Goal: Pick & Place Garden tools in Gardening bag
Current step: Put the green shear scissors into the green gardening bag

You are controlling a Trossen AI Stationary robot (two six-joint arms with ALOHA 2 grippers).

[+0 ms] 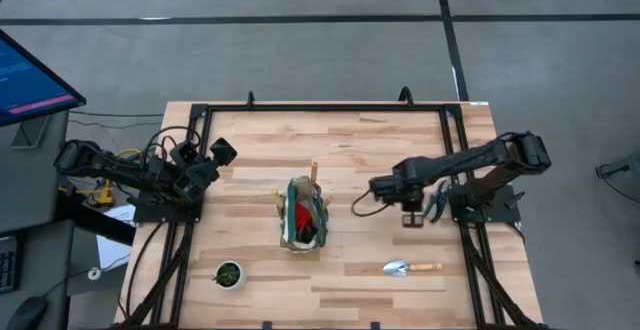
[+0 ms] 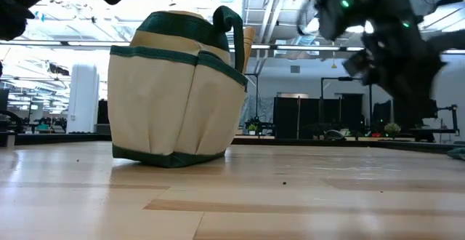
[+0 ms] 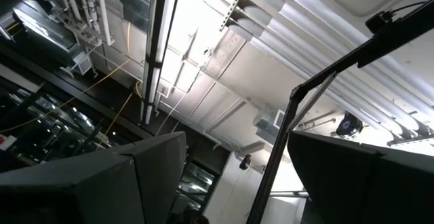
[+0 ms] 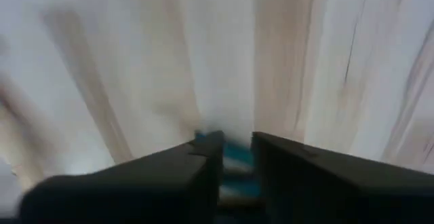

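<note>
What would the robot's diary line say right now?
bag: upright mid-table, tools inside | trowel: lying on table | right pincer: above table beside bag, fingers close together | left pincer: open, waiting at table edge

One bag, one trowel, one pot

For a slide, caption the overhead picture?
Tan, green-trimmed fabric bag stands mid-table; one wooden-handled silver trowel remains on the wooden table.

Pale striped wood-plank surface w/ black frame. Cream fabric tote bag, dark-green trim & handles; red-and-black item inside. Silver-headed trowel w/ light wooden handle. Small round white pot, green inside. Both arms black.
</note>
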